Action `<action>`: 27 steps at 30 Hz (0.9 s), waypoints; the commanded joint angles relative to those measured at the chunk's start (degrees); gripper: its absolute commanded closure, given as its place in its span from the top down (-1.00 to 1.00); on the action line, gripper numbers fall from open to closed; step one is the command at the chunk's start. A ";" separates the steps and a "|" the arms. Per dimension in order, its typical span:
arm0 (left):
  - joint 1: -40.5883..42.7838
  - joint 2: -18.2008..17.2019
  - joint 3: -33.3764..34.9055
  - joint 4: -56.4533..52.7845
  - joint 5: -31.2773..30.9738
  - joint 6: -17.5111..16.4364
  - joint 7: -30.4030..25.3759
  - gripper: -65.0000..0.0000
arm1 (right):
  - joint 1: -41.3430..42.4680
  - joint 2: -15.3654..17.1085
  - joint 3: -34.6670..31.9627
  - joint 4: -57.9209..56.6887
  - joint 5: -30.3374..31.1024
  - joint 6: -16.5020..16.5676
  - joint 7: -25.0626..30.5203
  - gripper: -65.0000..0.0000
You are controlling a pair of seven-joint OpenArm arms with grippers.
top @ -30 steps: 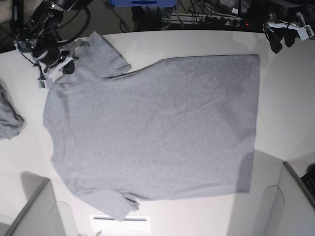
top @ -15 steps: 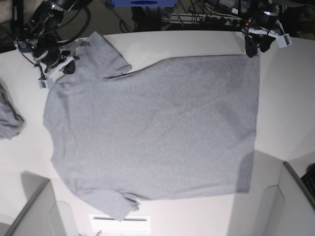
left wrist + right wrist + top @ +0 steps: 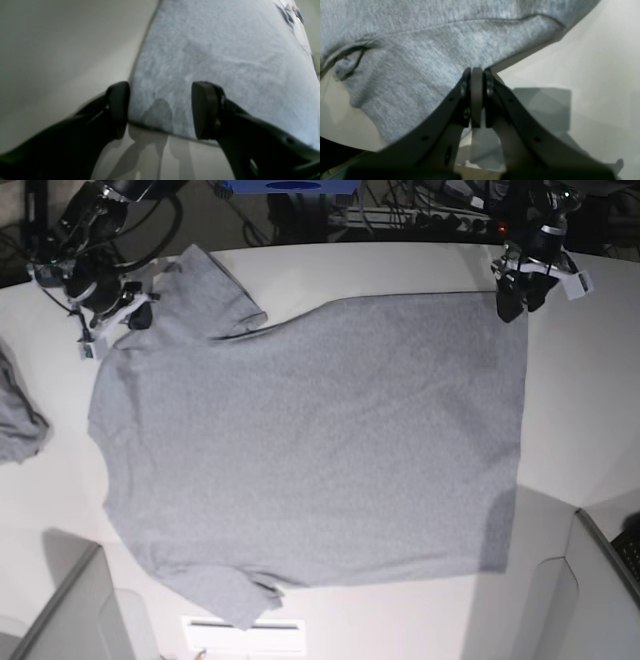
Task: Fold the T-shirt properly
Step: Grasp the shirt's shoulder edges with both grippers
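Grey T-shirt (image 3: 310,440) spread flat, left tool (image 3: 160,110) agape at hem corner, right tool (image 3: 477,82) pinching sleeve

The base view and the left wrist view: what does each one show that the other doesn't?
Only the base view shows the whole T-shirt spread flat, a smaller grey cloth at the table's edge, and the right gripper at the shirt's shoulder. Only the left wrist view shows up close that the left gripper is open, its jaws straddling a shirt corner, one finger at the side edge and the other over the fabric. Both show the grey shirt, the pale table and the left gripper at that corner.
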 commanded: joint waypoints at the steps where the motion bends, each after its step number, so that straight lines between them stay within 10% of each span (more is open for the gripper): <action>1: 0.72 0.14 0.11 -0.22 1.86 1.02 3.74 0.14 | -0.52 0.40 0.05 0.11 -2.73 0.03 -2.52 -1.00; 5: 0.72 0.14 0.37 -0.22 1.86 1.02 3.83 0.02 | -0.61 0.40 0.23 0.11 -2.73 0.03 -2.52 -1.00; 10: 0.72 0.05 0.37 -0.13 1.86 1.02 3.83 -0.97 | -0.61 0.40 0.32 0.11 -2.82 0.03 -2.26 -1.00; 27: 5.91 -1.53 -0.07 7.25 1.95 1.02 3.74 -1.00 | -3.77 0.31 4.62 0.63 -2.47 0.03 -2.52 -1.00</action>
